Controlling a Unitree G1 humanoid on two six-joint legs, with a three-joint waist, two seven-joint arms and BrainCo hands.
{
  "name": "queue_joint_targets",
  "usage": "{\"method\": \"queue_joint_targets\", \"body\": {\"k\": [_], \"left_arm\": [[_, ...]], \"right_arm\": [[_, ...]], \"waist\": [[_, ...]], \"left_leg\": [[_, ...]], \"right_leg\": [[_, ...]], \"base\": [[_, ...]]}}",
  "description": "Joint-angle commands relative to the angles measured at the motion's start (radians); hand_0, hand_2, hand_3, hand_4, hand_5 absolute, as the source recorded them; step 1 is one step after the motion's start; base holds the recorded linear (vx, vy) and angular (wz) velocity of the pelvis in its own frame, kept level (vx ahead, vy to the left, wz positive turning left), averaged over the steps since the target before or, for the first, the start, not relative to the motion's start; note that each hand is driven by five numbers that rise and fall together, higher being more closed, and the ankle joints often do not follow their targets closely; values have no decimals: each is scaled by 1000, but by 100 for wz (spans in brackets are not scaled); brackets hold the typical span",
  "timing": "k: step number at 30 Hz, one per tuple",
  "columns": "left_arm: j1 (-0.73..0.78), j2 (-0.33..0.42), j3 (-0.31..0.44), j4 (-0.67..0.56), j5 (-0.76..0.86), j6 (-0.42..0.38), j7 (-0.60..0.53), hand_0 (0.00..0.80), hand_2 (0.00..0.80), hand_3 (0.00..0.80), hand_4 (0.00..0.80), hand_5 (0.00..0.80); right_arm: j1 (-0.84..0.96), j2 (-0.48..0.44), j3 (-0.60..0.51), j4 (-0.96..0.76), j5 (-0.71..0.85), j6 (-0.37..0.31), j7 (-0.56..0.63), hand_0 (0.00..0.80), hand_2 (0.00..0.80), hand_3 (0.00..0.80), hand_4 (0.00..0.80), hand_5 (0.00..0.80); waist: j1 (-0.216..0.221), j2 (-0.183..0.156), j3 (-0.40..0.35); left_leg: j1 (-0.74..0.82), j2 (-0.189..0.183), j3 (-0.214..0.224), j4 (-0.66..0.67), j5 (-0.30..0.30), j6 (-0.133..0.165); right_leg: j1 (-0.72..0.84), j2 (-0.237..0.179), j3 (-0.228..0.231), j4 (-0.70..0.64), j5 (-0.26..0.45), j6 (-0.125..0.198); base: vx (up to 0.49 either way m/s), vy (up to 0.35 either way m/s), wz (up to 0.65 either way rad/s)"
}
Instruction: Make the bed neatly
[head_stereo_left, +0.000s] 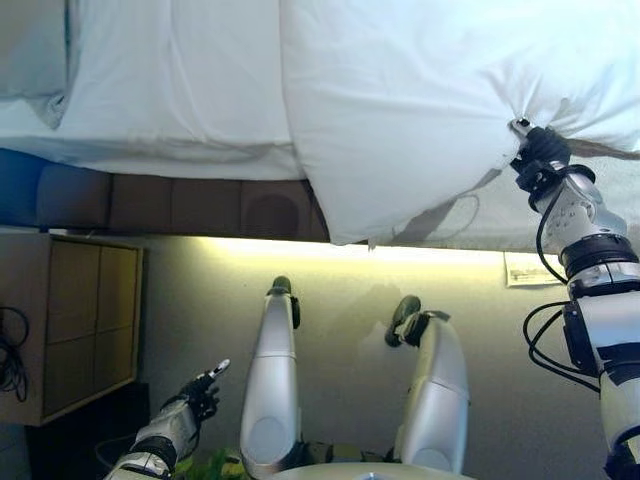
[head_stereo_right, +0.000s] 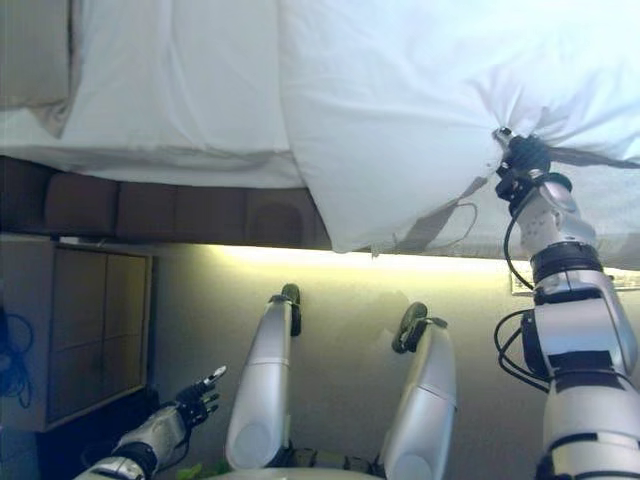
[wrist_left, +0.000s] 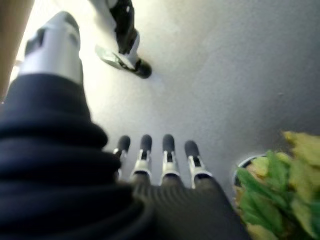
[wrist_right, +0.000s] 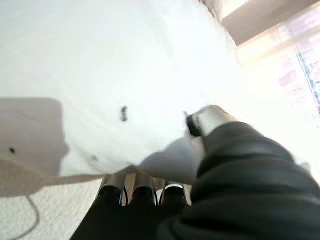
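A white duvet (head_stereo_left: 400, 110) lies on the bed, its corner hanging over the bed's near edge. My right hand (head_stereo_left: 540, 152) is at that edge on the right, shut on a bunched fold of the duvet. In the right wrist view the cloth (wrist_right: 100, 75) is pinched between the thumb and the curled fingers (wrist_right: 135, 190). A flatter white sheet (head_stereo_left: 170, 80) covers the bed further left. My left hand (head_stereo_left: 200, 392) hangs low at the lower left, far from the bed, open and empty; its straight fingers (wrist_left: 167, 150) show over the grey floor.
The bed's brown base (head_stereo_left: 200, 205) runs under the mattress. A wooden cabinet (head_stereo_left: 70, 320) stands at the left. A grey pillow (head_stereo_left: 30, 50) lies at the bed's upper left. Green leaves (wrist_left: 280, 190) show near my left hand. A paper sheet (head_stereo_left: 530, 268) lies under the bed's edge.
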Motion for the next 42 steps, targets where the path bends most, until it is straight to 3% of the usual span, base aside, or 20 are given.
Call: {"method": "queue_joint_targets", "body": {"k": [1, 5, 9, 11, 13, 15, 17, 20, 26, 31, 33, 38, 42], "left_arm": [[37, 28, -23, 44, 19, -63, -2, 0, 0, 0, 0, 0], [7, 45, -14, -28, 3, -110, -5, 0, 0, 0, 0, 0], [-54, 108, -3, -189, -25, -167, 8, 0, 0, 0, 0, 0], [-92, 161, -5, -299, -74, -146, 57, 0, 0, 0, 0, 0], [-152, 203, 10, -387, -94, -202, 114, 0, 0, 0, 0, 0], [-189, 215, 13, -406, -87, -220, 148, 0, 0, 0, 0, 0], [-255, 222, 6, -431, -16, -297, 224, 0, 0, 0, 0, 0], [-361, 214, 1, -419, 26, -291, 273, 0, 0, 0, 0, 0], [-492, 128, -62, -373, -75, -219, 211, 0, 0, 0, 0, 0], [-555, 35, -122, -353, -248, -158, 149, 0, 0, 0, 0, 0], [-574, -14, -144, -352, -405, -98, 120, 0, 0, 0, 0, 0], [-586, -101, -159, -316, -698, 3, 115, 0, 0, 0, 0, 0], [-538, -201, -172, -297, -1082, 75, 88, 0, 0, 0, 0, 0]], "right_arm": [[28, 3, -43, -55, 16, -39, 59, 800, 800, 800, 800, 800], [61, 20, -37, -71, 21, -30, 70, 800, 800, 800, 800, 800], [104, 38, -36, -89, 33, -24, 76, 800, 800, 800, 800, 800], [128, 44, -34, -94, 40, -21, 78, 800, 800, 800, 800, 800], [154, 62, -36, -95, 37, -17, 83, 800, 800, 800, 800, 800], [159, 66, -35, -83, 31, -8, 95, 800, 800, 800, 800, 800], [161, 73, -30, -65, 19, 4, 115, 800, 800, 800, 800, 800], [156, 86, -20, -54, 11, 20, 127, 800, 800, 800, 800, 800], [153, 135, 19, -90, 13, 38, 106, 800, 800, 800, 800, 800], [92, 176, 57, -126, 74, 2, 76, 800, 800, 800, 800, 800], [39, 193, 86, -161, 136, -45, 77, 800, 800, 800, 800, 800], [-53, 228, 120, -212, 191, -90, 33, 800, 800, 800, 800, 800], [-99, 233, 148, -239, 229, -114, 39, 800, 800, 800, 800, 800]], "waist": [[2, -13, -81], [-1, -15, -112], [-6, -15, -148], [-6, -15, -168], [-9, -21, -196], [-13, -25, -209], [-19, -31, -228], [-30, -40, -250], [-54, -51, -260], [-66, -76, -223], [-67, -93, -187], [-73, -128, -139], [-83, -147, -121]], "left_leg": [[96, -6, 82, -167, 122, 9], [205, -7, 110, -276, 152, -3], [314, -11, 128, -382, 179, -11], [366, -12, 131, -435, 193, -15], [416, -17, 142, -496, 230, -10], [453, -16, 145, -520, 233, -11], [494, -10, 151, -544, 236, -15], [539, 3, 154, -560, 234, -22], [582, 15, 152, -571, 227, -25], [548, 16, 150, -560, 223, -26], [503, 22, 147, -540, 223, -27], [418, 28, 137, -491, 215, -24], [405, 36, 138, -489, 192, -28]], "right_leg": [[142, -31, 2, -173, 45, 51], [253, -26, -24, -295, 78, 71], [372, -10, -53, -420, 112, 87], [431, -1, -68, -473, 125, 92], [490, 8, -91, -545, 165, 88], [529, 15, -97, -573, 169, 88], [574, 25, -108, -602, 173, 86], [623, 38, -116, -624, 169, 81], [663, 55, -109, -629, 158, 77], [625, 63, -94, -621, 162, 79], [575, 69, -90, -590, 159, 73], [491, 82, -83, -542, 159, 70], [470, 103, -70, -534, 139, 77]], "base": [[56, -16, 4], [80, -1, -5], [74, -27, 3], [67, -31, 6], [43, -30, 7], [109, -21, 9], [127, -23, 3], [126, -23, 4], [94, -30, -4], [-81, -86, -4], [-190, -151, -10], [-134, -147, -8], [-7, -80, -1]]}}
